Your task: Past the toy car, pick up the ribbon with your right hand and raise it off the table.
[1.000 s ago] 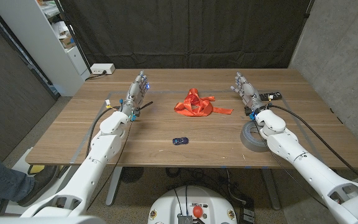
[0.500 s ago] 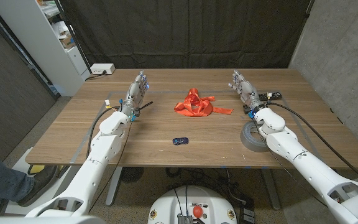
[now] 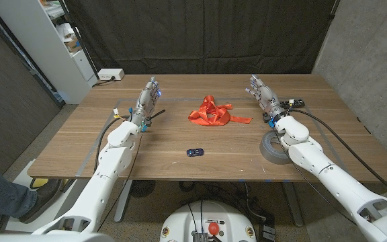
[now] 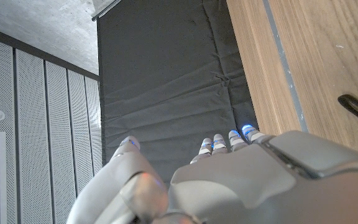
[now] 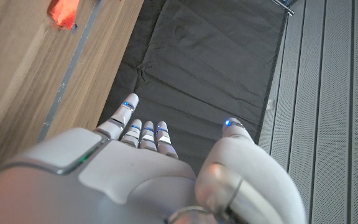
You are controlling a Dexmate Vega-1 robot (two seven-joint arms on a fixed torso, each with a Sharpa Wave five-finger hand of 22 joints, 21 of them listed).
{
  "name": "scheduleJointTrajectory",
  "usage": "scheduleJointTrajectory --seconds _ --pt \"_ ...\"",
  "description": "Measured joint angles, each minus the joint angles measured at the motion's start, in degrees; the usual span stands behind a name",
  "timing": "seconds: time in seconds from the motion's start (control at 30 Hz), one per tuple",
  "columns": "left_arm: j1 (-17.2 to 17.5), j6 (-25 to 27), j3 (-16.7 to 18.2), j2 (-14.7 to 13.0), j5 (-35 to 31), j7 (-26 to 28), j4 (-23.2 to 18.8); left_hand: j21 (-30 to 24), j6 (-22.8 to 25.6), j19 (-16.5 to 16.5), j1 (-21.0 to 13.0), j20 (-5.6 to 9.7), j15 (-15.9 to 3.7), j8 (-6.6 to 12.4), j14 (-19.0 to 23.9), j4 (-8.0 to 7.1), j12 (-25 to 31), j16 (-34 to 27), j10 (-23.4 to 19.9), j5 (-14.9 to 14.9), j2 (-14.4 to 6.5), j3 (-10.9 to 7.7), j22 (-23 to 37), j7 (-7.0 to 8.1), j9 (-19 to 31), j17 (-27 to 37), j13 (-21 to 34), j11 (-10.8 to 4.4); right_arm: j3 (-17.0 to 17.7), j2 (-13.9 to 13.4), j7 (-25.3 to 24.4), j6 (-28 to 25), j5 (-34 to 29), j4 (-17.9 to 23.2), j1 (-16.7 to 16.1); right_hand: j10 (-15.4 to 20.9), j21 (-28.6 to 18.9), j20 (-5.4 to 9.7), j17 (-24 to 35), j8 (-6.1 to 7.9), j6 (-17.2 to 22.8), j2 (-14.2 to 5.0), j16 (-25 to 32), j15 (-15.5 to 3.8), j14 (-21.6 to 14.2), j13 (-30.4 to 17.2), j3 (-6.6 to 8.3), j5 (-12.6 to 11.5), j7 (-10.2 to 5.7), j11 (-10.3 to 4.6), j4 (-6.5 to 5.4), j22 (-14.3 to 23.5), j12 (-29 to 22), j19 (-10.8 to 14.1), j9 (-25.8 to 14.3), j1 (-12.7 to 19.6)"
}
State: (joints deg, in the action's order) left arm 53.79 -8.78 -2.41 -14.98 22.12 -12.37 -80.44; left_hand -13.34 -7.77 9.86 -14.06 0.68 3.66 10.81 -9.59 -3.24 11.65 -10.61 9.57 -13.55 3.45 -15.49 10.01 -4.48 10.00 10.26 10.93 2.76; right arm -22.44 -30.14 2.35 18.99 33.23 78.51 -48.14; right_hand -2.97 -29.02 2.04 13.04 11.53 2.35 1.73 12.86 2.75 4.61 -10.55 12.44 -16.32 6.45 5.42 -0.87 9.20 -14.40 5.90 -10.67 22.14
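Currently right hand [image 3: 263, 96] up over the far right part of the table [image 3: 166, 171], fingers [image 3: 255, 83] extended and apart, nothing held. Stands on edge, not touching the ribbon [image 3: 212, 113]. From the right wrist view, same hand [image 5: 160, 174] seen from the palm side, fingers [image 5: 143, 132] straight, thumb spread off to the side, empty. Orange scrap of ribbon [image 5: 64, 12] at the frame edge there, well apart from the fingertips.

Ribbon itself: red-orange, crumpled heap with a tail running toward the right hand, flat on the wood at table centre-far, between the two hands. Lies beyond the toy car [image 3: 194, 152], which sits small and dark blue nearer the front edge, well apart from the ribbon.

Just behind the right wrist, grey tape roll [image 3: 274, 146] lying flat near the forearm. Black remote [image 3: 291, 104] on the table beside the right hand, partly hidden by it.

Left hand [image 3: 146, 101] mirrored on the far left side, fingers extended and apart, empty. Black pen-like item [image 3: 154, 114] on the table just beside it; same dark tip [image 4: 357, 106] visible in the left wrist view next to the left hand [image 4: 229, 180].

Farther out: white power strip [image 3: 109, 74] at the far left corner, black curtain [image 3: 200, 33] behind the table, white shelf unit [image 3: 59, 40] off to the left.
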Motion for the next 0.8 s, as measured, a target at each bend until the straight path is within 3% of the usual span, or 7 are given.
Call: scheduleJointTrajectory --seconds 0.8 --pt "1.3 0.3 0.7 0.1 0.3 -0.3 -1.9 0.4 0.5 0.0 -0.4 0.01 0.0 0.0 0.0 0.24 0.2 0.0 -0.3 0.2 -0.4 -0.24 0.0 0.08 0.0 0.0 0.0 -0.31 -0.9 -1.0 -1.5 0.9 -3.6 2.7 -0.3 0.7 0.9 0.0 -0.3 0.0 0.3 -0.77 0.0 0.0 -0.4 0.0 0.32 0.0 -0.32 0.1 0.97 0.0 0.4 0.8 -0.1 1.1"
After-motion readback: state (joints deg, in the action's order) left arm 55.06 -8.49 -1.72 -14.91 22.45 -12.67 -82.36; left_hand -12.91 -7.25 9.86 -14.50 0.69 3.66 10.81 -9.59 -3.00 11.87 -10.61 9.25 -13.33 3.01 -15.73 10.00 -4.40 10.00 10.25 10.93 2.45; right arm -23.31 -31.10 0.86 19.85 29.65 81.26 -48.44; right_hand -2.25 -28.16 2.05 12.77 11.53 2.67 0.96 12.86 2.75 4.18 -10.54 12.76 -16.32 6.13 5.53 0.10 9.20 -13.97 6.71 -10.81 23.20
